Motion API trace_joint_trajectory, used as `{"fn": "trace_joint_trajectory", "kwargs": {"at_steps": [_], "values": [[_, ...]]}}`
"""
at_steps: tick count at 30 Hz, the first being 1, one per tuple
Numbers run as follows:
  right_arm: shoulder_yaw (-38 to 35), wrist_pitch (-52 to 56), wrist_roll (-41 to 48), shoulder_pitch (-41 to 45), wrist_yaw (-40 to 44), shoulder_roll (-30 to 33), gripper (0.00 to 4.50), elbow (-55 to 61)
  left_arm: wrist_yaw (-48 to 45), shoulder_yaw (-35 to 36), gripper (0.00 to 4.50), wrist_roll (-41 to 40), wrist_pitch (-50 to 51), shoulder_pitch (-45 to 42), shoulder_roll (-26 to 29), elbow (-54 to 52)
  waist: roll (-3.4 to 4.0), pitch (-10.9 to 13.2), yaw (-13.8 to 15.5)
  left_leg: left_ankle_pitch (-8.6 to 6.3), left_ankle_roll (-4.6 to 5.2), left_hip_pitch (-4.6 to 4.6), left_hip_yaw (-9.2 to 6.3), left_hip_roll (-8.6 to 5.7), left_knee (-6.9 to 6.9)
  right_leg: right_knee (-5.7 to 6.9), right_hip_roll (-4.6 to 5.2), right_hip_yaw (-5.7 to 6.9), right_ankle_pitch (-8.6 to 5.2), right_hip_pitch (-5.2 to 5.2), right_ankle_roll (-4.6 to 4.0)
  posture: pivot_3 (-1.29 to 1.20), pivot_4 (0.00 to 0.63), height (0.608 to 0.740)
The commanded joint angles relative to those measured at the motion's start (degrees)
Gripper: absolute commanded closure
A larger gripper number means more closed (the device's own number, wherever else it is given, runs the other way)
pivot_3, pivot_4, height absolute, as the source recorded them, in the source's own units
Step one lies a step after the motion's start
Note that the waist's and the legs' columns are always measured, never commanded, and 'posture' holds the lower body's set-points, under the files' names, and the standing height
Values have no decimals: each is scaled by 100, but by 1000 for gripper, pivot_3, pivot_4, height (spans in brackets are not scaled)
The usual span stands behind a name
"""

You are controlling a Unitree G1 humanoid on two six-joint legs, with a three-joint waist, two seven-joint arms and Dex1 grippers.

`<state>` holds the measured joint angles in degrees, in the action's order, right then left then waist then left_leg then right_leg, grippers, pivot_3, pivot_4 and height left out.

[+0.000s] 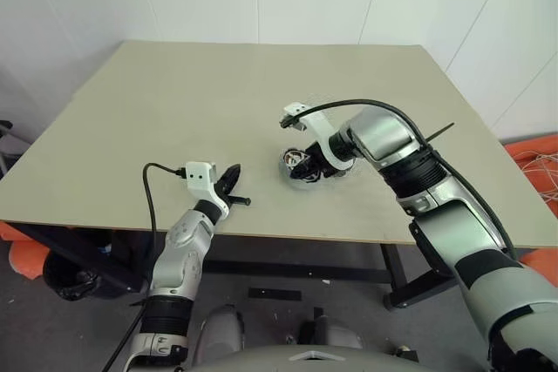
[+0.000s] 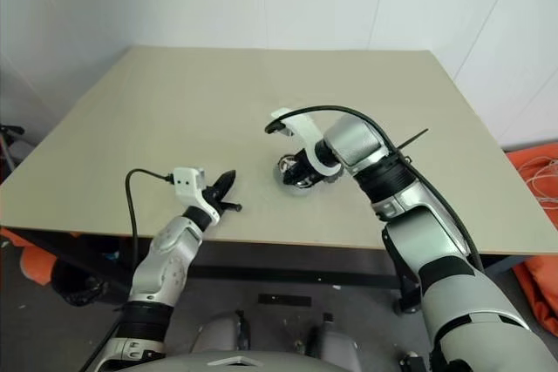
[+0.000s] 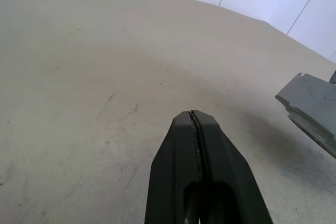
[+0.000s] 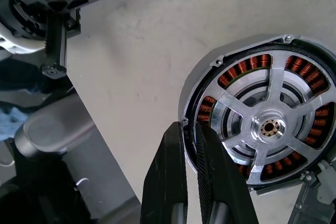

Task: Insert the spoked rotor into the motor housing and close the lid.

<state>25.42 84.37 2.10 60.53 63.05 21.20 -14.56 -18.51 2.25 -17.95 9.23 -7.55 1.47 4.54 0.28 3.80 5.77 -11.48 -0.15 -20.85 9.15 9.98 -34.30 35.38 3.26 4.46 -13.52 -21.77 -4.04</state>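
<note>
Left end effector [image 1: 232, 182] pressed together, empty, over beige bench [image 1: 174, 111] near its front edge. Centre-right: spoked rotor [image 4: 269, 127] sits inside motor housing [image 4: 202, 80]; right end effector [image 4: 190, 129] nearly closed at its rim. White walls behind.

My right gripper [image 4: 191, 129] covers part of the motor housing [image 4: 207, 82] rim, the spoked rotor [image 4: 270, 127] cut off at the picture's edge, lid mostly out of sight, too small from my head.
</note>
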Motion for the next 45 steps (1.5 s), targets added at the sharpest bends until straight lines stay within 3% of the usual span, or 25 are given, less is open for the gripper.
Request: {"fn": "trace_joint_trajectory", "kwargs": {"at_steps": [1, 20, 34, 37, 40, 43, 45], "values": [[-338, 183, 324, 360, -371, -127, 4453, -66, -55, 21, 4500, -53, -30, -113, 5, -81, 0, 0, -4, 1, -2, 1, -1, 0, 0, 1, 0, 0, 0, 0, 0, 0, 0, 740], [-523, -235, 1078, 269, -1432, -693, 4453, -816, -26, 46, 4500, -51, -35, -116, 3, -88, 0, 0, -8, 12, -21, 13, -6, -3, 1, 11, 0, -1, 0, 6, 2, 0, 0, 740], [-687, -45, 1602, 352, -1658, -849, 16, -427, -52, 56, 4500, -48, -43, -127, 6, -68, 0, 0, 9, 13, -22, 13, -10, -5, 4, 12, 0, -1, -1, 6, 2, 0, 0, 740], [-1081, -215, 1776, 346, -1783, -1029, 16, -133, -63, 60, 4500, -53, -41, -131, 13, -59, 0, 0, 4, 13, -23, 13, -11, -6, 4, 12, 0, -1, -1, 5, 2, 0, 0, 740], [-1570, -1153, 1795, 257, -2083, -1271, 16, 345, -70, 55, 4500, -54, -31, -132, 17, -62, 0, 0, -9, 13, -24, 9, -11, -5, 6, 12, 0, -2, -1, -2, 3, 0, 0, 740], [-1567, -2367, 1458, 110, -2384, -1265, 16, 469, -84, 56, 4500, -56, -23, -138, 28, -55, -1, 0, 5, 14, -24, 10, -11, -6, 8, 12, 0, -2, -1, -2, 3, 0, 0, 740], [-1383, -3258, 1123, 0, -2477, -1091, 405, 347, -94, 56, 4500, -58, -15, -143, 36, -54, -1, -1, 15, 13, -24, 11, -11, -9, 7, 11, 2, -2, -1, 2, 5, 0, 0, 740]]}}
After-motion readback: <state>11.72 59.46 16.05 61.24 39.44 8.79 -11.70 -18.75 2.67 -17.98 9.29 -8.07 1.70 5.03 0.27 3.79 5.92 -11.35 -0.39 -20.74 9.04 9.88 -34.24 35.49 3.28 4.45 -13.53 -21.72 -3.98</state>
